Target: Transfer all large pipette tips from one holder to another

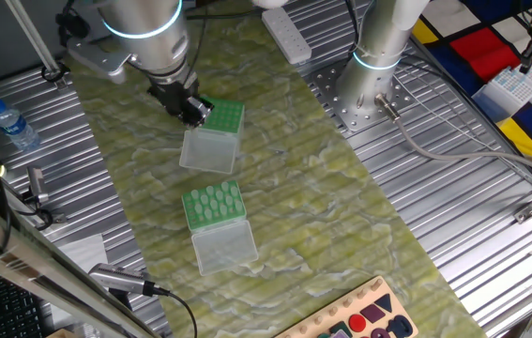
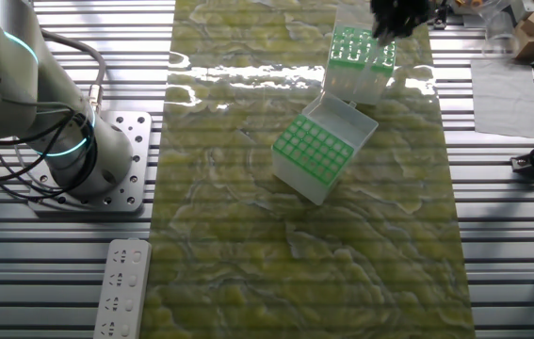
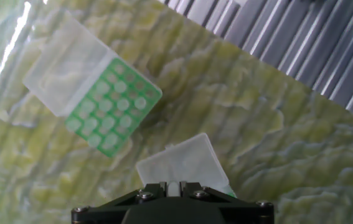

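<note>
Bright, mat glare, soft hand-view blur

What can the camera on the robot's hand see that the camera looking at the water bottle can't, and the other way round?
Only the hand view shows the holder with whitish tips from straight above, its round tip tops in rows, and the gripper body right at the bottom edge.

Only the fixed view with the water bottle shows the whole arm, a second arm base and a toy board.

Both show the two green-topped holders, their clear lids open, on the yellow-green mat.
</note>
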`<control>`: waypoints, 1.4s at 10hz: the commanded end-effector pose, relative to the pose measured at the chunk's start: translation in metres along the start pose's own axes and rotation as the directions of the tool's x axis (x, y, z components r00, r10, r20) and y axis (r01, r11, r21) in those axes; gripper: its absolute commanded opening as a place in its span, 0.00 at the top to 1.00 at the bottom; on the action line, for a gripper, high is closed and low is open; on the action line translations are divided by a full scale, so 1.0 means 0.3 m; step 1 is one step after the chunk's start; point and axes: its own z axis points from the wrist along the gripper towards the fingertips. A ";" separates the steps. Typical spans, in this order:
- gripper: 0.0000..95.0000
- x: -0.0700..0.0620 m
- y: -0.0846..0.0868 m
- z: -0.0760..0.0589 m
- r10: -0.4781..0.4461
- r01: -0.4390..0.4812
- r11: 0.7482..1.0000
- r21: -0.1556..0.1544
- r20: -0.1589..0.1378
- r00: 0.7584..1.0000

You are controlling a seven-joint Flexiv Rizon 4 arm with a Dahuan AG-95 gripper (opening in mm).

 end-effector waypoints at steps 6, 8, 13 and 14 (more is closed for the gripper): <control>1.00 -0.004 0.003 0.003 0.170 -0.168 0.985 -0.025 0.115 0.979; 1.00 -0.004 0.003 0.003 0.131 -0.129 0.991 -0.026 0.118 0.984; 1.00 0.097 -0.065 -0.024 0.023 -0.021 1.000 -0.022 0.054 0.998; 1.00 0.133 -0.086 -0.019 0.000 0.000 1.000 -0.016 0.042 0.999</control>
